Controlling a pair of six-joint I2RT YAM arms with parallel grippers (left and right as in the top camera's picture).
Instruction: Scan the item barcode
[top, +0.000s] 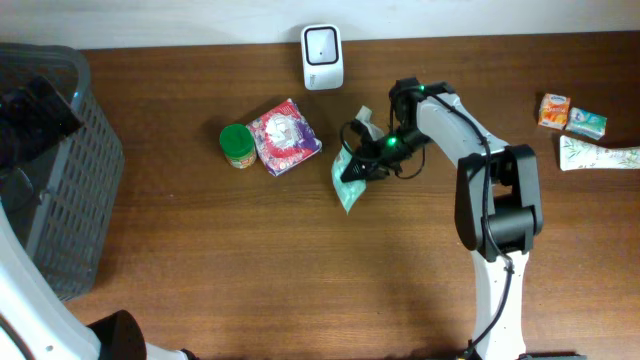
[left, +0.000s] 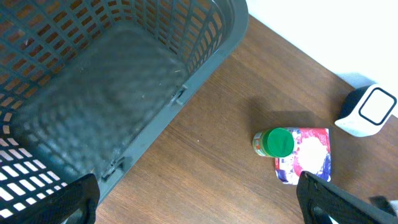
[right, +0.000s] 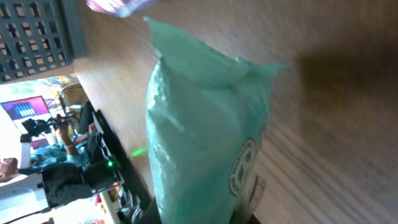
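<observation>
The overhead view shows the whole bench (top: 300, 280), and only there do three small packages appear at the far right edge: an orange box (top: 554, 110), a green box (top: 588, 123) and a white-green packet (top: 600, 157). The right wrist view shows closely what the overhead view gives only small: the right end effector (right: 196, 218) is closed on the mint green pouch (right: 205, 143), which is tilted just above the wood. In the overhead view this pouch is a little below and to the right of the one white barcode scanner (top: 322, 57), apart from it. The left wrist view shows the left end effector (left: 198, 208) spread fully open and holding nothing, beside the one grey basket (left: 186, 74). Between the basket and the pouch lie one jar with a green lid (top: 237, 145) and, touching it, one pink and white packet (top: 287, 138). I cannot see a barcode on the pouch.
</observation>
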